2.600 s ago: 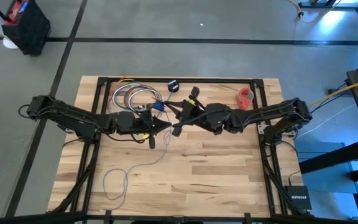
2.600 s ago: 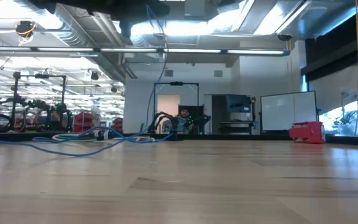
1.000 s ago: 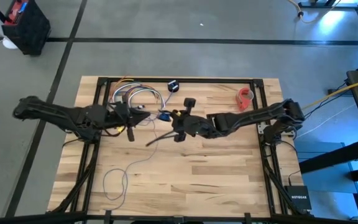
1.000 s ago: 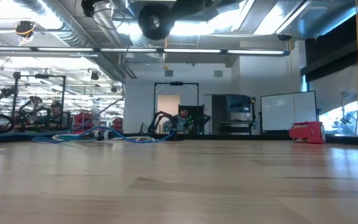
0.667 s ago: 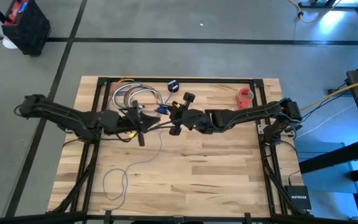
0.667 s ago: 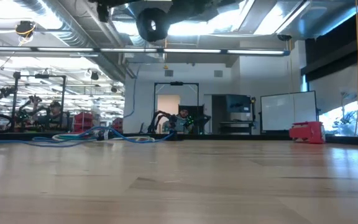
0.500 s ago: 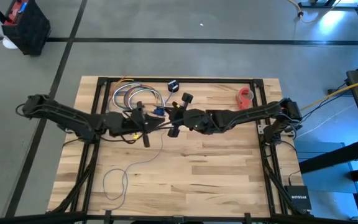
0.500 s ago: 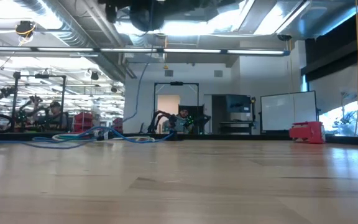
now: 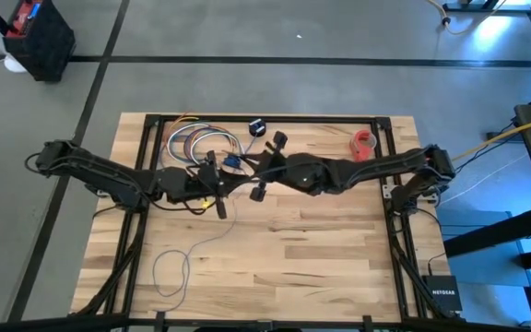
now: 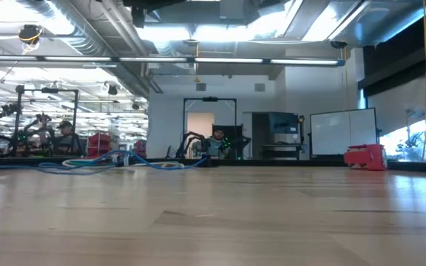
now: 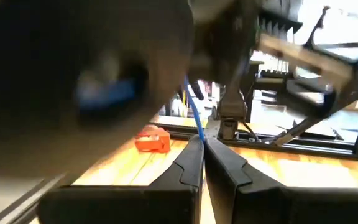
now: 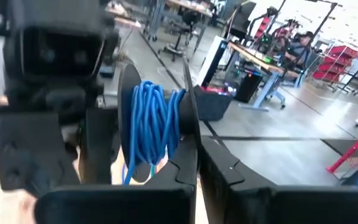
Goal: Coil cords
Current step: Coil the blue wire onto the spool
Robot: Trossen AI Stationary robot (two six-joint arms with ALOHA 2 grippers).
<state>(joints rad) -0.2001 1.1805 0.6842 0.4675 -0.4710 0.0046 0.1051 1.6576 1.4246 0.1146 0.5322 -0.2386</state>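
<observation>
The cord is a thin bluish cable. Part of it is wound as a blue coil (image 12: 151, 124) around a black round puck (image 12: 188, 115), which hangs above the table's far middle (image 9: 235, 164). My right gripper (image 12: 197, 149) comes in from the right (image 9: 250, 171) and is shut on the puck. My left gripper (image 11: 199, 138) faces it from the left (image 9: 232, 182) and is shut on the cord. The rest of the cord (image 9: 218, 235) drops to the table and lies there in loose loops (image 9: 169, 272). My left gripper pinches a single strand of the cord (image 11: 196, 124) between its two fingertips. It points level from the table's left. From the tips the strand runs on to the puck, lifted clear of the table. My right gripper pinches the rim of one of the puck's black discs (image 12: 191, 134) between its two fingers. It points about level from the table's right. The puck stands on edge, clear of the table, with the blue coil beside the fingers.
A bundle of multicoloured looped wires (image 9: 196, 143) lies at the far left. A separate black disc (image 9: 257, 127) sits at the far edge, and a red tape roll (image 9: 365, 143) at the far right. The near half of the wooden table (image 9: 321, 267) holds only the cord's loops.
My left gripper has risen a little. My right gripper has sunk and rolled, carrying the puck out of the low view. The loops on the table have stayed where they were.
</observation>
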